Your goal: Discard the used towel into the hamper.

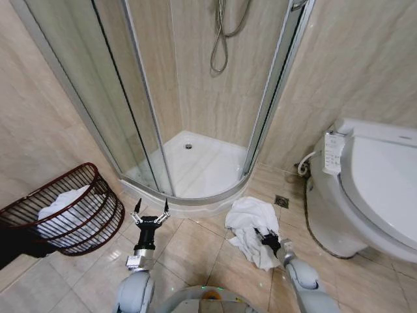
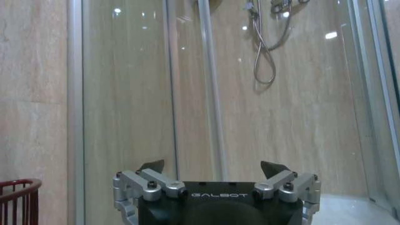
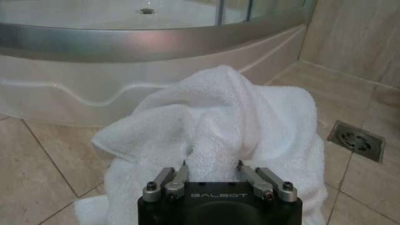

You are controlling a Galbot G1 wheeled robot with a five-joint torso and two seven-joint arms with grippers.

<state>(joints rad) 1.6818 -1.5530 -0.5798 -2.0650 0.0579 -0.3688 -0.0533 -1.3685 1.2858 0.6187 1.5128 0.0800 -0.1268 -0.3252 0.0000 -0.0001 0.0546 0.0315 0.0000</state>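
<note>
While I watch feeds: my right tool (image 3: pixel 211 169) low over floor tiles, fingers closing on fold of white towel (image 3: pixel 218 117); rest of towel heaped on tiles near floor drain (image 3: pixel 357 139). My left tool (image 1: pixel 150 212) idle above floor, fingers spread wide, holding nothing. Hamper (image 1: pixel 78 212) well to left, upright by wall, white cloth inside. Beyond: shower tray (image 1: pixel 195 166) behind glass doors, hose on wall. Toilet (image 1: pixel 371 189) at right.

Bright even light; glare spots on shower glass (image 2: pixel 134 93) (left wrist); head-view edges perhaps distorted.
</note>
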